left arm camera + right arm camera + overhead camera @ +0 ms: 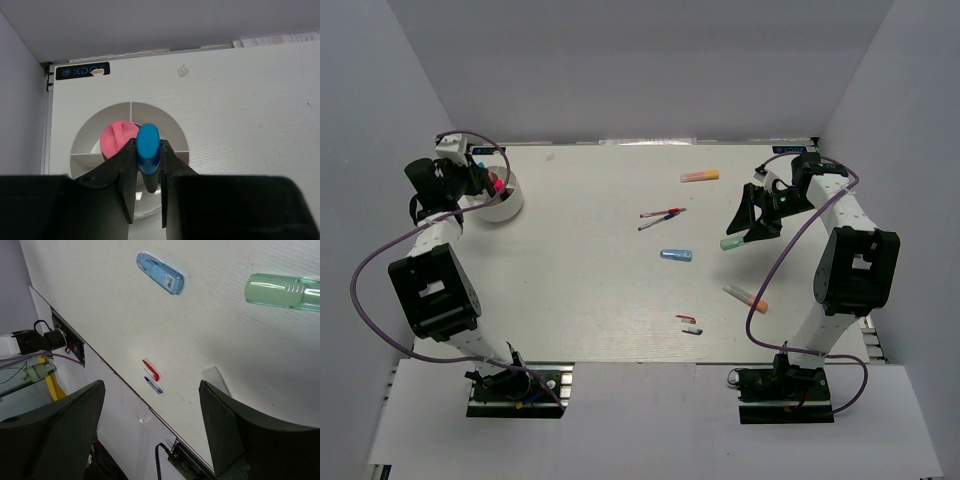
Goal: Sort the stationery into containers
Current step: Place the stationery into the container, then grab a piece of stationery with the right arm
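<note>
My left gripper [148, 165] is shut on a blue-capped marker [148, 145] and holds it upright over the white divided bowl [170, 122] at the table's far left corner [510, 205]. A pink round-topped stick [118, 137] stands in the bowl. My right gripper [152, 420] is open and empty, held above the table at the right [752, 218]. A mint marker [280, 291] lies close beside it [732, 243]. On the table lie an orange highlighter [700, 176], thin red and blue pens [662, 216], a light blue marker [676, 255], an orange-tipped marker [746, 297] and small red and blue pieces [688, 323].
Grey walls close in the table on the left, back and right. The bowl stands near, but not touching, the left wall and back edge. A black label [82, 71] marks the table's far left corner. The arm bases [515, 385] sit at the near edge.
</note>
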{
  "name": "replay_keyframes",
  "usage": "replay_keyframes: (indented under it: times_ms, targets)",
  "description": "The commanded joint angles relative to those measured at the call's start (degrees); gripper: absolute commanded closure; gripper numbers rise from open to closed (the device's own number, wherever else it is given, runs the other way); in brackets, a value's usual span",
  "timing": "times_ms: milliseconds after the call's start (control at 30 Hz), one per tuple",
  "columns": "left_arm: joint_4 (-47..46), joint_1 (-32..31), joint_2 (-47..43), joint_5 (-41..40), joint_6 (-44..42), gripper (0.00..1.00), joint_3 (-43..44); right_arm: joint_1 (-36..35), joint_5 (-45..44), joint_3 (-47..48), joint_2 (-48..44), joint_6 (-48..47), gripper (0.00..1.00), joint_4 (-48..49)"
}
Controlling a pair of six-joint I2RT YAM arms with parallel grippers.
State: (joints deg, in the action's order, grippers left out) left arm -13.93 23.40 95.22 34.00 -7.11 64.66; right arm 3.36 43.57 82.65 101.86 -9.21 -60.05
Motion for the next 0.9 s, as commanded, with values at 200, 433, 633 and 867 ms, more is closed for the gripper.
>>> replay_keyframes:
  times_ms: [200,433,633,867]
  targets:
    - [-3.64,-0.81,-2.32,2.13,-2.99,0.65,-3.05,0.25,-3.05,-1.26,-0.35,-4.85,0.25,-0.77]
    - [-2.68,-0.29,-1.97,1.16,-2.47,0.43,-1.82,0.25,-6.73,-5.22,-2.81,-9.06,0.25,-0.33]
    - [-1.10,-0.28,-5.47,3.86,-1.15,0.40,0.28,0.34,-14.63,-3.90,-5.36,-14.07,0.37,-3.13]
    - [21.12,-5.11,-8.82,14.61,-17.92,0.35,7.32,-0.71,-21.68,-8.28,-8.34,-23.56,0.59,-6.83]
